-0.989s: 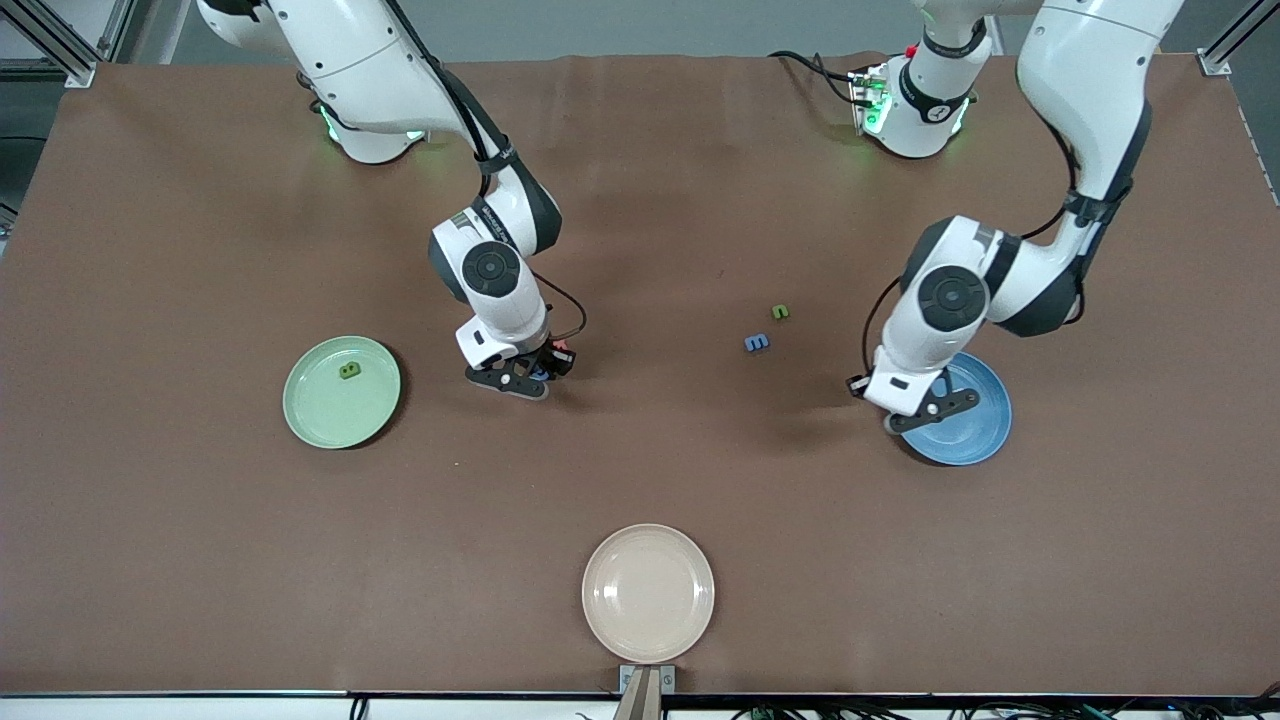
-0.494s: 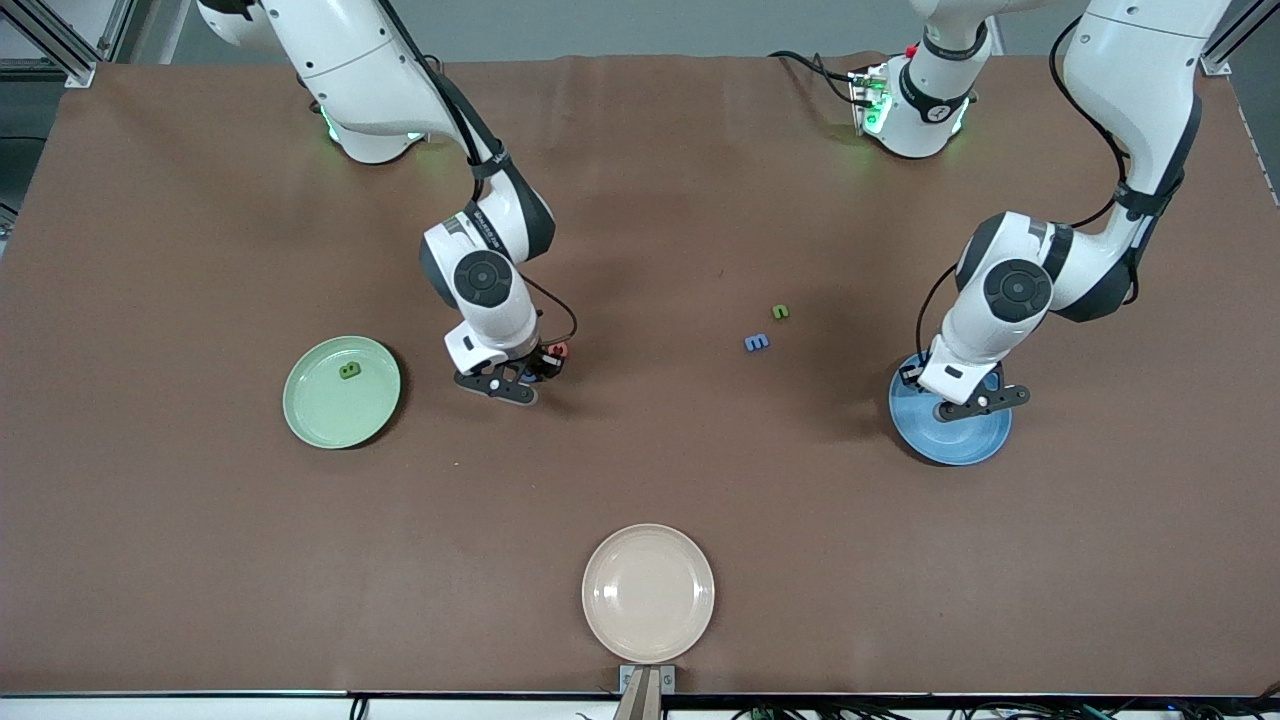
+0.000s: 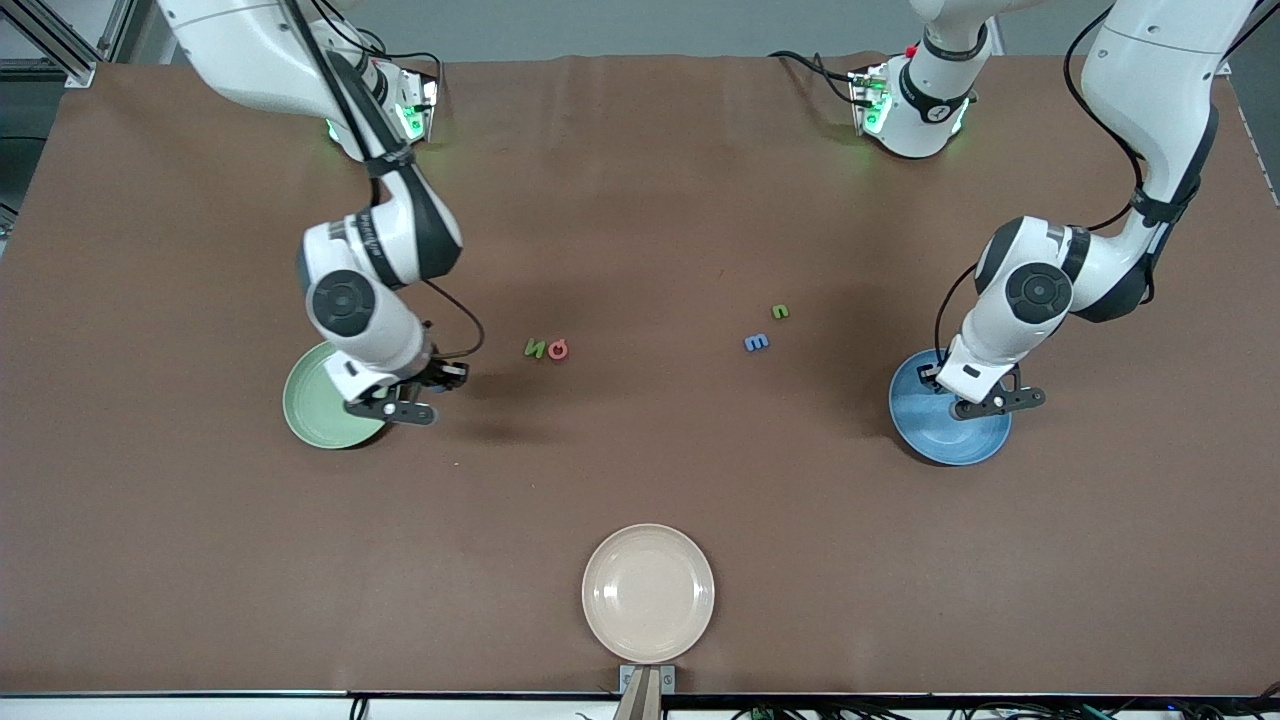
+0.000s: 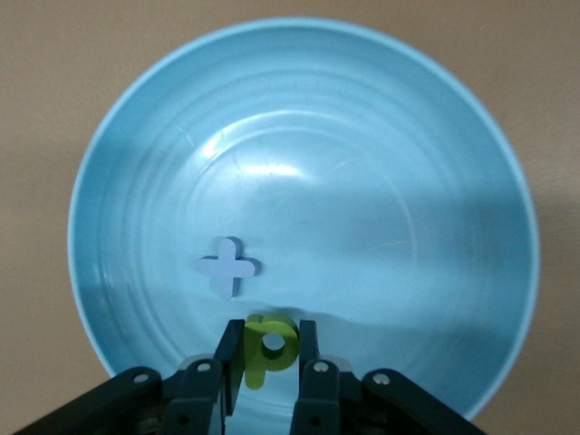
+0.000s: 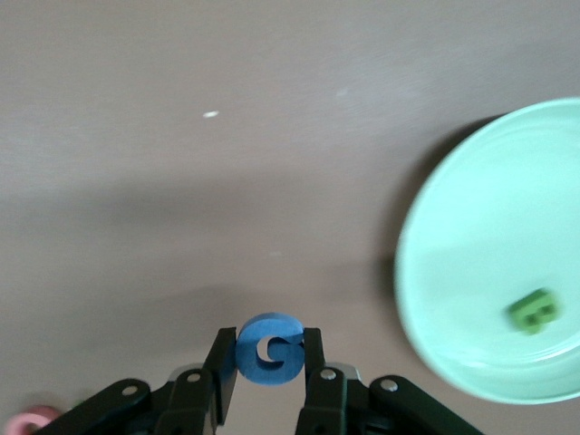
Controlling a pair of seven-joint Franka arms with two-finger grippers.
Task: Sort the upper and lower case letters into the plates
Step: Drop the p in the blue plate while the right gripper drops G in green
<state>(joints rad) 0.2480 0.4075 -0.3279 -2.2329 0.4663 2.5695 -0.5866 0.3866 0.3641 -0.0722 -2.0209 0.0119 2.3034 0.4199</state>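
- At the right arm's end of the desk (image 3: 640,470), the pale green plate (image 3: 310,415) lies with bare desk all round; a dark green letter (image 5: 533,311) sits in it.
- The right tool (image 5: 268,362), wrist bent down, hangs over the desk just beside the green plate's rim, clamped on a blue "G" (image 5: 269,348).
- Toward the blue plate from the green one lie a green letter (image 3: 535,348) touching a red letter (image 3: 559,349), then a blue "m" (image 3: 757,342) and a green "n" (image 3: 780,311), open desk between the pairs.
- The cream plate (image 3: 648,592) sits nearest the front camera, at the desk's edge.
- The left tool (image 4: 270,353) hangs over the blue plate (image 4: 381,181), pinching a green "p" (image 4: 267,349); a pale blue cross-shaped letter (image 4: 226,266) lies inside.
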